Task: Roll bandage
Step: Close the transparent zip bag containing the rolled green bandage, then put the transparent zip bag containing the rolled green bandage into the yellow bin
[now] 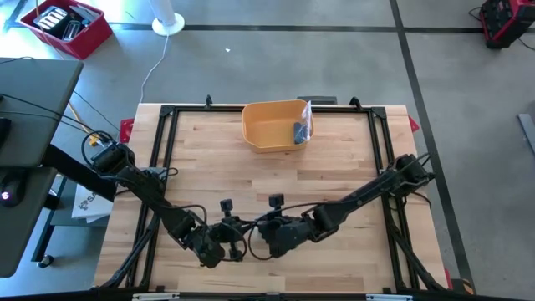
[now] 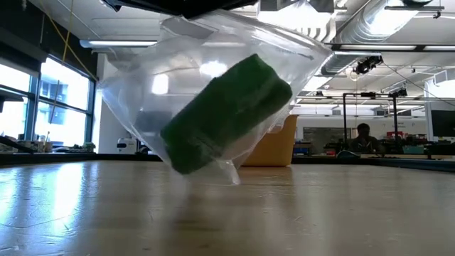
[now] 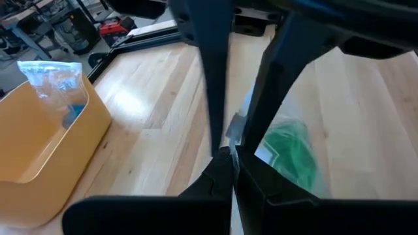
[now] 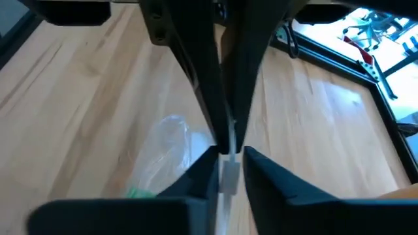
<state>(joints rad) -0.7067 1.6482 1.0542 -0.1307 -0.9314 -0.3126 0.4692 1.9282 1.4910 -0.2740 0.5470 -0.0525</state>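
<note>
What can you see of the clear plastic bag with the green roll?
The clear plastic bag is thin, glossy and crinkled, holding one green bandage roll lying tilted inside. It hangs at the near middle of the wooden table, its lowest corner at or just above the tabletop. Both the left gripper and the right gripper pinch its top edge, facing each other.

We see a robotics lab or workshop, our wooden desk (image 1: 334, 176) framed in black rails, a polished concrete floor (image 1: 267, 67) taped in lines, exposed ceiling ducts (image 2: 370, 21), big windows (image 2: 60, 99), a person (image 2: 363, 135) at far workbenches, a red parts bin (image 1: 67, 28).
</note>
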